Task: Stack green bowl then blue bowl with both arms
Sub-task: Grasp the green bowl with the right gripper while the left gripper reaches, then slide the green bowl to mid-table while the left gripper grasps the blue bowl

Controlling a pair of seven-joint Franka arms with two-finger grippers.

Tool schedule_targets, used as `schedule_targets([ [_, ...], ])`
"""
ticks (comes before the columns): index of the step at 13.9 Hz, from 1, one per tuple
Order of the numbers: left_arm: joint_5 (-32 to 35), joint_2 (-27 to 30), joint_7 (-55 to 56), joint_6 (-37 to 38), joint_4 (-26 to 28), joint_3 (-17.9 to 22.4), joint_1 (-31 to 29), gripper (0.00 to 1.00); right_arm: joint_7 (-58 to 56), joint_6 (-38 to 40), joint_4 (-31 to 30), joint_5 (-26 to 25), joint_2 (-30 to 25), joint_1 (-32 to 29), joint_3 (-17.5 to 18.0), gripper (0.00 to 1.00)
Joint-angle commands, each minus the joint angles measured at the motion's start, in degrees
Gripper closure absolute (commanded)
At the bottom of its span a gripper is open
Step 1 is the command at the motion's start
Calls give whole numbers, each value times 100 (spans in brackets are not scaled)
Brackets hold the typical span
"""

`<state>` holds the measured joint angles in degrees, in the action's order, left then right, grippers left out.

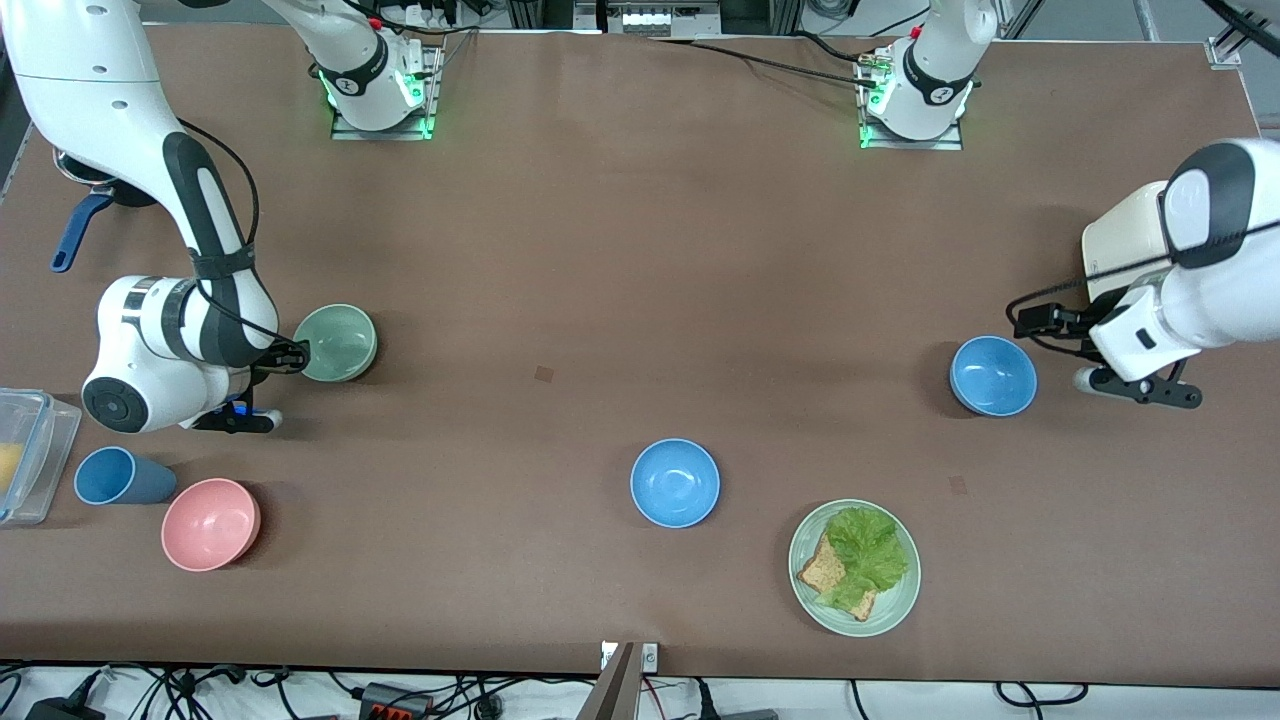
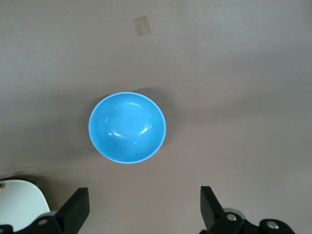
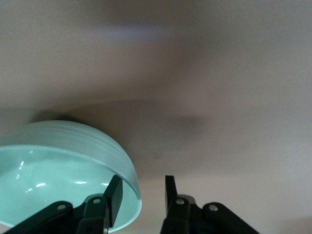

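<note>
The green bowl point(image 1: 337, 343) stands toward the right arm's end of the table. My right gripper point(image 1: 297, 357) is open at its rim. In the right wrist view one finger point(image 3: 115, 195) is inside the green bowl point(image 3: 58, 170), the other outside, with a gap left around the rim; the right gripper point(image 3: 143, 187) is low. A blue bowl point(image 1: 993, 376) stands toward the left arm's end. My left gripper point(image 1: 1145, 392) is wide open and empty over the table beside it. The left wrist view shows this blue bowl point(image 2: 127, 127) ahead of the left gripper point(image 2: 144, 191).
A second blue bowl point(image 1: 675, 483) stands mid-table, nearer the camera. A pale-green plate point(image 1: 806, 590) holds lettuce and toast. A pink bowl point(image 1: 211, 524), a blue cup point(image 1: 120, 477) and a clear container point(image 1: 25, 455) lie near the right arm. A white appliance point(image 1: 1125, 245) stands by the left arm.
</note>
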<state>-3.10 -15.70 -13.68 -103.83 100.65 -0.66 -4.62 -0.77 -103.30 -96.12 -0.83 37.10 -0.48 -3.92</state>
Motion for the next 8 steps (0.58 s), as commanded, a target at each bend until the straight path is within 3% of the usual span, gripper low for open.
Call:
schedule_targets([
  [1,-85,-354,-563,-294,-2,-22,-240,0,-55,65,-20,169,-18,-5,5,75],
  [4,-85,-399,-680,-777,349,-22,-355,0,-81,74,-21,267,-18,13,5,98],
  [8,-85,-407,-758,-1411,746,-22,-434,0,-107,91,49,337,-71,4,215,100],
])
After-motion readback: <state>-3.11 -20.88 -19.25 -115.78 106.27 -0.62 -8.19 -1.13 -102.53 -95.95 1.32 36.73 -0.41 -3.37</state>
